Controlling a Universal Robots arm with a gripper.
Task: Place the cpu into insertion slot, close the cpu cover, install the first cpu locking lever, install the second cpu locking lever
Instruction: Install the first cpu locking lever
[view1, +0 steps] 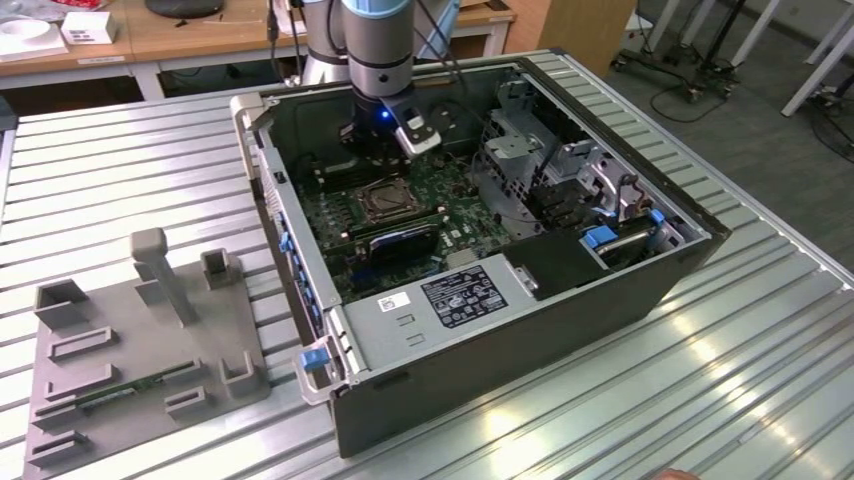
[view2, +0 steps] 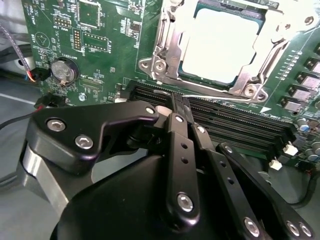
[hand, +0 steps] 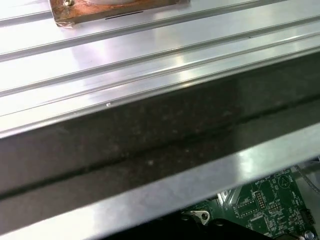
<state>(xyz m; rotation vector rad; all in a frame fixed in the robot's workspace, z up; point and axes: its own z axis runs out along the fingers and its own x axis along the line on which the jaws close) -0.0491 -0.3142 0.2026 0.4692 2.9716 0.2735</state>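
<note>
The computer case lies open on the ribbed metal table. In the second wrist view the pale square cpu sits in the insertion slot. The silvery cpu cover lies down around the cpu. A thin metal locking lever runs along the socket's edge nearest the gripper. My gripper is shut with nothing between its black fingers, and its tip is right at that lever's end. In the exterior view the gripper hangs inside the case, just beyond the socket.
Long black memory slots lie between the gripper and the socket, and a coin battery sits off to one side. A drive cage stands at the exterior view's right. A grey parts fixture lies at its left. The first wrist view faces the case wall.
</note>
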